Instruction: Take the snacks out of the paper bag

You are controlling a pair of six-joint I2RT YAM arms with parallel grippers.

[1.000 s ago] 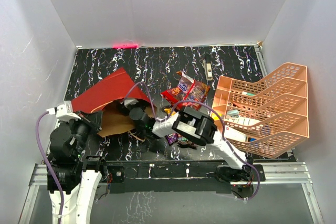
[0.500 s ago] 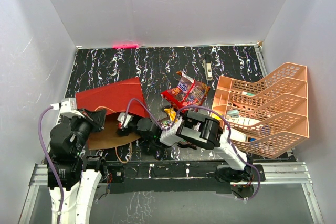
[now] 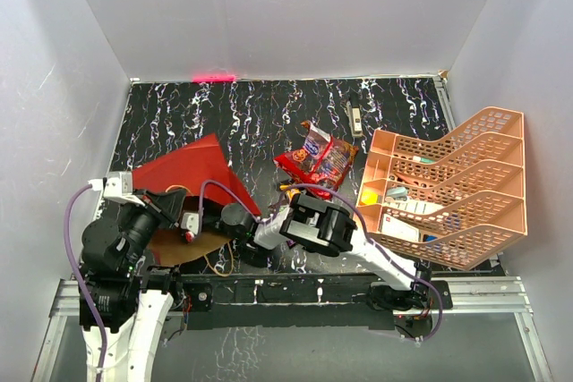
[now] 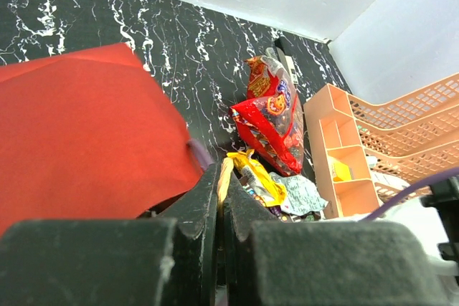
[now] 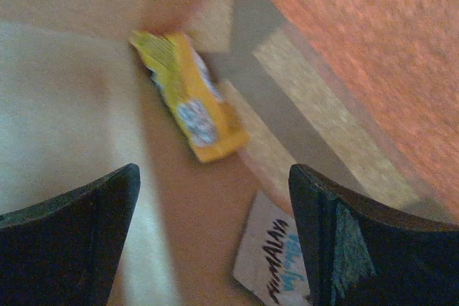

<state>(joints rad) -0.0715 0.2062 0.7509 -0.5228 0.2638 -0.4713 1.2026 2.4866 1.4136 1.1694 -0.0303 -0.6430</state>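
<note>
The red paper bag (image 3: 186, 167) lies on its side at the left, its brown inside (image 3: 179, 243) open toward the arms. My left gripper (image 4: 224, 180) is shut on the bag's tan cord handle; it also shows in the top view (image 3: 164, 205). My right arm (image 3: 242, 221) reaches into the mouth. Inside, my right gripper (image 5: 215, 202) is open and empty above the kraft floor, with a yellow packet (image 5: 190, 98) ahead and a white printed packet (image 5: 276, 256) by its right finger. Red chip bags (image 3: 318, 158) and a yellow packet (image 4: 254, 173) lie outside.
The peach tiered tray (image 3: 448, 185) with boxes stands at the right. A slim black-and-cream tool (image 3: 354, 116) lies at the back. More small packets (image 4: 297, 195) lie beside the tray's near corner. White walls close in the black marbled table (image 3: 269, 109).
My right gripper has moved left, deeper into the bag. The bag's top flap has shifted and my left gripper has kept its hold on the cord handle.
</note>
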